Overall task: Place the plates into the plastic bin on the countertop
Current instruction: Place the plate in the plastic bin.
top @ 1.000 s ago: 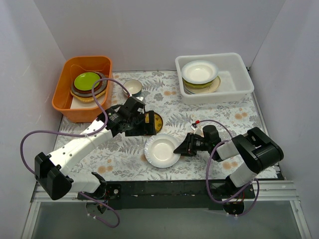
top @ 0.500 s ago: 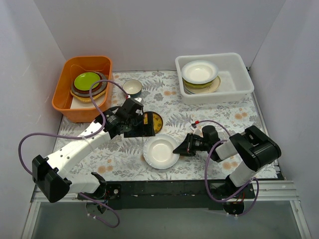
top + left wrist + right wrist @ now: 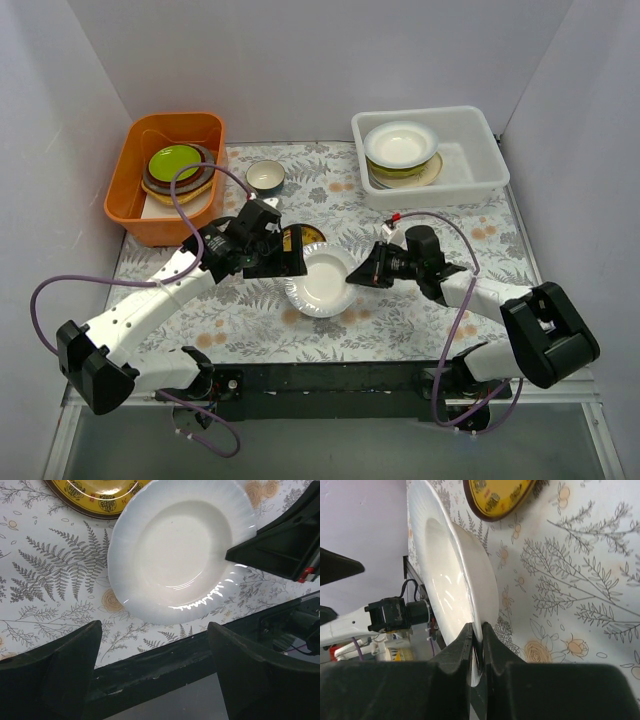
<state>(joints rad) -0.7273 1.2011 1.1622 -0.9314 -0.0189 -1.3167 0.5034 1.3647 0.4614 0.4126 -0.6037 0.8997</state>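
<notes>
Centre of the top view: the right gripper (image 3: 358,280) pinches the white plate (image 3: 322,282) by its right rim; the left gripper (image 3: 155,626) hangs wide open above it, empty. The yellow patterned plate (image 3: 95,492) is half hidden, cut off. The plastic bin (image 3: 480,185) sits upper right

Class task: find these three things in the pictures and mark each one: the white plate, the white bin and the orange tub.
white plate (image 3: 322,285): top view, on the middle of its hollow.
white bin (image 3: 440,195): top view, on its near wall.
orange tub (image 3: 150,228): top view, on its near wall.
</notes>
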